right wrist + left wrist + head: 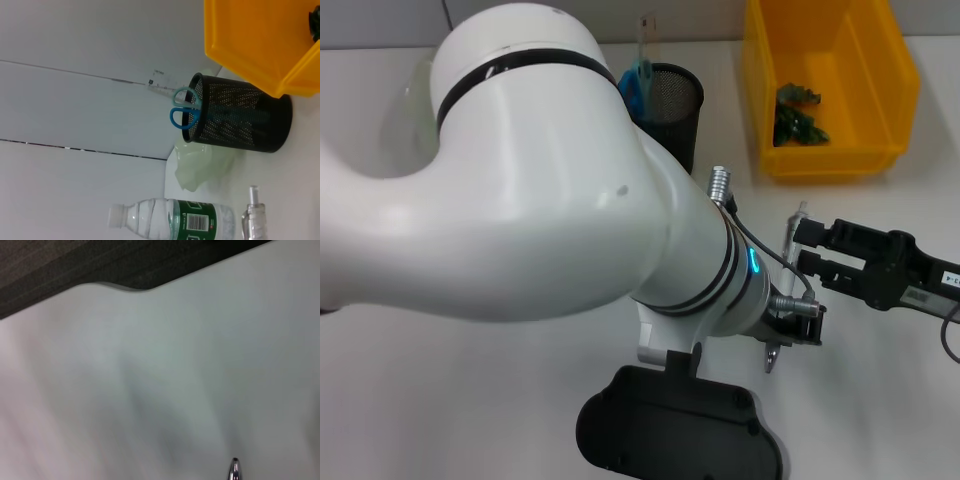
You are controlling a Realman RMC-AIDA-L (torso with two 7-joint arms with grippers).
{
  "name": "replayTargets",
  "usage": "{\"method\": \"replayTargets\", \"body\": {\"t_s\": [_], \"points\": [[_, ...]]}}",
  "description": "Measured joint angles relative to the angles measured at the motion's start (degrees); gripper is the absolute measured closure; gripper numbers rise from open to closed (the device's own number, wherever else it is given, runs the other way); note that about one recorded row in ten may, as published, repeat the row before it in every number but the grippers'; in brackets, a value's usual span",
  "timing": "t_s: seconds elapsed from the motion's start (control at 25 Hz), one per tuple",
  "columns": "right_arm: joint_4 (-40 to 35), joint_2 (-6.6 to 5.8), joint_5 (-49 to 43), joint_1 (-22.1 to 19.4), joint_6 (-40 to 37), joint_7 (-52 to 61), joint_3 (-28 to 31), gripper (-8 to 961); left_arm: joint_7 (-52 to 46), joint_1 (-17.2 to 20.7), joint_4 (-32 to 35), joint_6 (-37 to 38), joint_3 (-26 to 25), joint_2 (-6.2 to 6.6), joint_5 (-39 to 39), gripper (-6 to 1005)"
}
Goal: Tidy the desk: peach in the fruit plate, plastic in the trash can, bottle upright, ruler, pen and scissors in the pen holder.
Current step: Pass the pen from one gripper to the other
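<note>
Pen (792, 236): slim, silvery, clamped in your left hand, well in front of the pen holder (669, 108). Holder: black mesh, upright, blue-handled scissors (638, 82) and clear ruler (648, 42) inside. Yellow bin (828, 85) just right of the holder. Open white tabletop (880, 390) lies nearer you. Right hand: open.

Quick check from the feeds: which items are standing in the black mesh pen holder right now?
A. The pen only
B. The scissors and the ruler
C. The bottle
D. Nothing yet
B: the right wrist view shows the blue-handled scissors and the clear ruler sticking out of the pen holder, while the pen is outside it, in the left gripper.
</note>
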Motion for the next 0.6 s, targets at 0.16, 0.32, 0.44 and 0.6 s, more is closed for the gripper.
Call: {"method": "replayTargets", "body": {"t_s": [0.16,0.32,0.44,0.6], "points": [[0.0,0.0,-0.57,0.14,0.55,0.11,0.0,325,0.02,0.35,0.64,0.0,-0.19,0.0,0.1,796],[0.02,0.03,-1.22,0.62,1.29,0.21,0.0,324,0.02,0.65,1.07,-0.07,-0.31,0.02,0.15,791],[0.06,0.17,-1.37,1.21,1.78,0.08,0.0,324,0.02,0.88,1.16,-0.62,-0.38,0.07,0.21,788],[0.08,0.44,-1.4,1.5,1.91,-0.12,0.0,324,0.02,0.89,1.18,-0.7,-0.17,0.1,0.21,783]]}}
